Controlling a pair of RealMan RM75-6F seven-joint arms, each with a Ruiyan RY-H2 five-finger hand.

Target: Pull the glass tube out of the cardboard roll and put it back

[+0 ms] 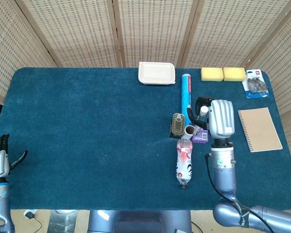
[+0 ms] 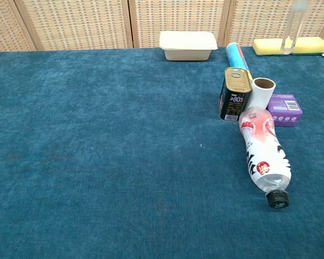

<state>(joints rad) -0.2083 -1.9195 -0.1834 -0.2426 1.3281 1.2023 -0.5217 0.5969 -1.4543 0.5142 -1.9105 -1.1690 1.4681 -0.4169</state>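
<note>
Two views logged, head view first. Right hand (image 1: 218, 119) sits right of frame centre, back of the hand facing the camera, forearm running down toward the lower edge. It grips the glass tube (image 1: 203, 112); the tube's top end and part of its clear body show, at the hand's left edge, fingers curled around it. Cardboard roll (image 1: 189, 130) stands upright on the blue desk (image 1: 87, 136), just left of and below the hand, its open mouth empty. It is wedged between a tin can (image 1: 177, 124), a purple box (image 1: 200, 137) and the base of a lying plastic bottle (image 1: 185, 162). Left hand (image 1: 0, 162) rests at the lower left corner, over the desk, fingers apart, holding nothing.

Chest view. Tube (image 2: 289, 29) hangs near-vertical at upper right, rounded end down, clear of the roll (image 2: 262, 93) and well above and to the right of it. The hand itself is out of frame.

Handling judgement: tube looks thin-walled, light, stiff, slick and breakable; best gripped near the top with moderate pressure, kept vertical. Roll is light and unsecured, so an off-centre re-entry would likely tip it against its neighbours.
</note>
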